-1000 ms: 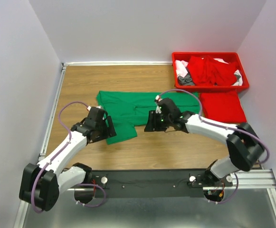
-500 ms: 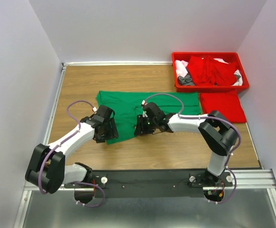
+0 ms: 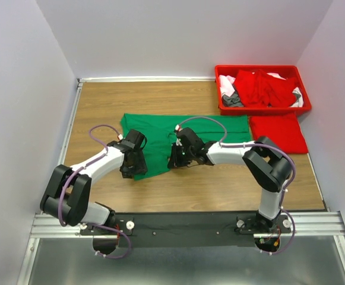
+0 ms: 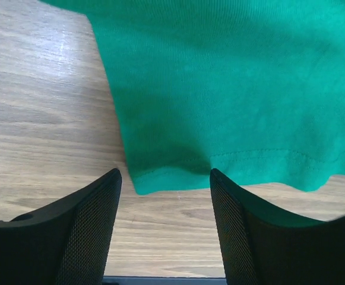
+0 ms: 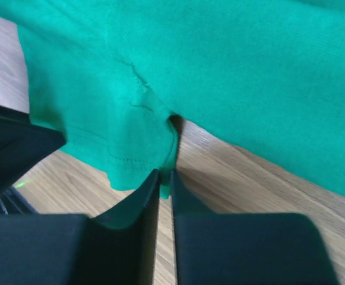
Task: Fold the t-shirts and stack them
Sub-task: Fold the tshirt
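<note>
Right gripper (image 5: 165,173) pinching green t-shirt (image 5: 249,77), wooden table (image 3: 101,107), white walls (image 3: 178,35)

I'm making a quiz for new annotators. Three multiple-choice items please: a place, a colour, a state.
1. Where is the folded red t-shirt? A on the table beside the bin; B inside the bin; C hanging off the table.
2. What colour is the spread t-shirt? A grey; B green; C white.
3. The left gripper is: A open; B shut; C out of view.
A, it lies on the wood at the bin's near side; B, green in every view; A, its fingers stand apart over the hem.
</note>
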`<control>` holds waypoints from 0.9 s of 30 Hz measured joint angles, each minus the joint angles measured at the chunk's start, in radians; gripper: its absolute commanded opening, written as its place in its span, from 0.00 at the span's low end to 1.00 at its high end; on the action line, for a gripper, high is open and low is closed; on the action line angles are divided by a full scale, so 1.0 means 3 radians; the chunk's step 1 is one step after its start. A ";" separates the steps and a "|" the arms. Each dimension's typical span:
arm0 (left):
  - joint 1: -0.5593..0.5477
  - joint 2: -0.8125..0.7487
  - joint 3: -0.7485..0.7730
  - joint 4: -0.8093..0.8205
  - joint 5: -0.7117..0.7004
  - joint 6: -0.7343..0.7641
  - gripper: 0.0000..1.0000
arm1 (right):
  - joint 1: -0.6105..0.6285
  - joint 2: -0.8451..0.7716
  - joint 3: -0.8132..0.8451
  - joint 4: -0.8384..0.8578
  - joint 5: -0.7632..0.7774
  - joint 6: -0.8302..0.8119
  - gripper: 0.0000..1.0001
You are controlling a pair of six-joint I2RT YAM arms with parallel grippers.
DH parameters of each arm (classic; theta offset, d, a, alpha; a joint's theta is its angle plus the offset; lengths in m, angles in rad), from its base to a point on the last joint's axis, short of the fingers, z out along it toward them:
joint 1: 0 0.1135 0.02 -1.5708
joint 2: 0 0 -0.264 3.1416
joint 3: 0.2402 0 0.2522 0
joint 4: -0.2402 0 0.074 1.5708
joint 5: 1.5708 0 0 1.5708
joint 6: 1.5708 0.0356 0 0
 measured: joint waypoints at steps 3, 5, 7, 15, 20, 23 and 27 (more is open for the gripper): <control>0.0000 0.0033 0.0017 -0.0017 -0.0009 0.0005 0.52 | 0.0001 0.0005 -0.0001 -0.0004 0.0001 0.0003 0.07; 0.0000 0.0043 0.0020 -0.0019 -0.0013 0.0004 0.46 | 0.0000 0.0005 -0.0001 -0.0013 0.0004 0.0003 0.07; 0.0000 0.0051 0.0024 -0.0022 -0.0015 0.0004 0.36 | 0.0000 0.0005 -0.0001 -0.0013 0.0004 0.0003 0.07; -0.0006 0.0095 0.0051 -0.0018 -0.0006 -0.0001 0.00 | 0.0000 0.0005 0.0000 -0.0014 0.0004 -0.0001 0.07; -0.0006 0.0136 0.0242 -0.0163 -0.0052 0.0011 0.00 | 0.0000 0.0005 0.0072 -0.0084 0.0045 -0.0047 0.03; -0.0005 0.0184 0.0600 -0.0233 -0.0144 0.0058 0.00 | 0.0000 0.0005 0.0239 -0.0192 0.0136 -0.0085 0.02; 0.0010 0.0350 0.1055 -0.0219 -0.0248 0.0167 0.00 | -0.0041 0.0005 0.0563 -0.0294 0.0219 -0.0135 0.02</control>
